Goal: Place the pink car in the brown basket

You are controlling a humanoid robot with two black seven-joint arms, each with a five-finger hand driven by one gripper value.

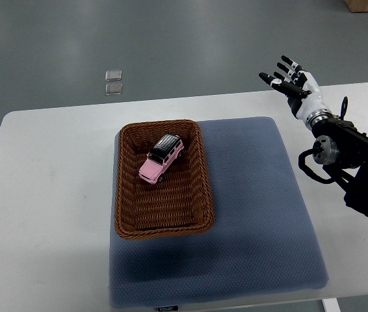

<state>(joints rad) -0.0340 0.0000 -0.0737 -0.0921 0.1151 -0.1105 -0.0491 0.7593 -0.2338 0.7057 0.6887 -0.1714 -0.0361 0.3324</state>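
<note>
While pink car (161, 158) lies inside brown basket (126, 214) | right hand (292, 82) upper right, fingers spread, empty | car likely light, rigid, smooth; grip across sides.

One pink car (161, 158) sits inside one brown basket (124, 209) at the centre of the frame, on one blue mat (262, 221) covering one white table (47, 195). Two small clear squares (113, 83) lie on the floor at upper left, and one robot hand (292, 80) shows at upper right.

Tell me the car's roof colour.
Black, on the pink car; top view shows it best.
</note>
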